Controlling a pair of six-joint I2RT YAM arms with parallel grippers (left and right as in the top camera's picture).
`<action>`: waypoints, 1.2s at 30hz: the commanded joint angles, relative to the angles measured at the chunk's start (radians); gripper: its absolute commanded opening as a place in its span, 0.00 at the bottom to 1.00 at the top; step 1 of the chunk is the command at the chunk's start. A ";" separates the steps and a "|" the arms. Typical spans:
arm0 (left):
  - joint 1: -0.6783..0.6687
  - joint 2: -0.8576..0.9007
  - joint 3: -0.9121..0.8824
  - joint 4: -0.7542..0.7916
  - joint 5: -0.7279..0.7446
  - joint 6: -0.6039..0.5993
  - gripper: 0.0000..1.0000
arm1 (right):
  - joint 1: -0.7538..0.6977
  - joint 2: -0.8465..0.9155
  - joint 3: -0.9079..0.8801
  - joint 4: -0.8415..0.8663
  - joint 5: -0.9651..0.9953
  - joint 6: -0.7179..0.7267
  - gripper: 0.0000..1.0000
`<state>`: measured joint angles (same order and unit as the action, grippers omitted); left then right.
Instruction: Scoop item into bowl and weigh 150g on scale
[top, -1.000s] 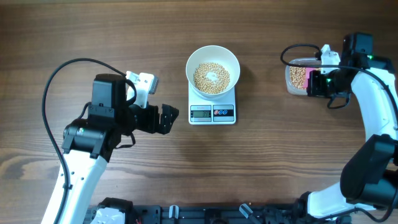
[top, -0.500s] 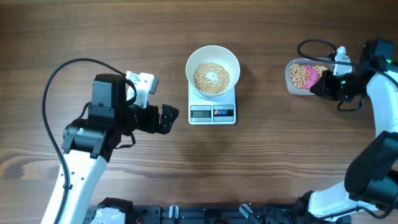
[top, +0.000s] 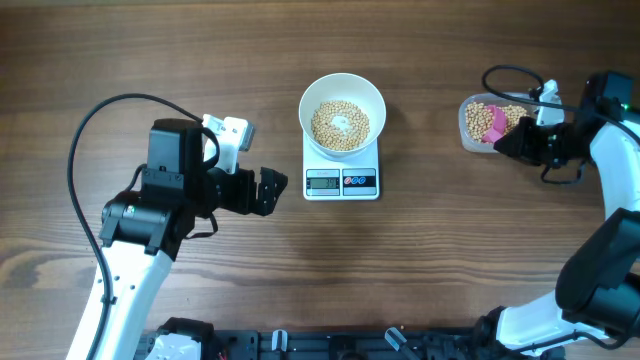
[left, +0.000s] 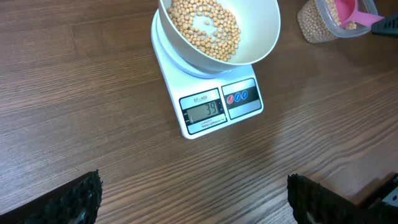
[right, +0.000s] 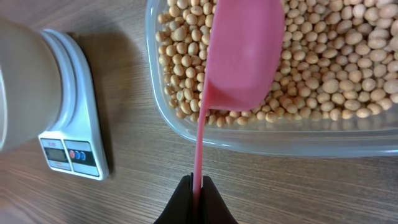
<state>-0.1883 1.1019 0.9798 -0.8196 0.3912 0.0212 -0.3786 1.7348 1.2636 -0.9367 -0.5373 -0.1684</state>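
Two arms on this rig, and only the right one is busy. The right end effector (right: 196, 186) is clamped fully shut on the thin tail of the pink scoop (right: 245, 50), whose cup sits in the clear tub (top: 468, 137) near the right edge of the surface (top: 200, 60). The left end effector (top: 268, 190) is spread as wide as it goes, holding nothing, parked just left of the scale (top: 341, 182).

The bowl (top: 342, 82) sits on the scale toward the far edge, with a modest layer of beans (top: 341, 124) in it, so I'd guess it needs more scoops.

What worries me is that pinch on the very end of a skinny handle. A loaded cup could twist in the jaws on the way over and dump beans, and round ones like these would roll everywhere. A clumsy pour could also nudge the bowl off centre, or overshoot the target.

Stuff I can't make out:
- I only see the cup's back, so no idea whether it's loaded.
- The tub's far side is cut off in the right wrist view.
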 joint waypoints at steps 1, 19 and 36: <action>0.005 0.005 0.002 0.000 0.012 0.001 1.00 | -0.020 0.026 -0.011 0.001 -0.121 0.015 0.04; 0.005 0.005 0.002 0.000 0.012 0.001 1.00 | -0.083 0.107 -0.012 -0.019 -0.282 0.068 0.04; 0.005 0.005 0.002 0.000 0.012 0.001 1.00 | -0.187 0.108 -0.013 -0.032 -0.402 0.063 0.04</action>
<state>-0.1883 1.1019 0.9798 -0.8192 0.3912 0.0212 -0.5537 1.8294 1.2587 -0.9642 -0.8642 -0.1013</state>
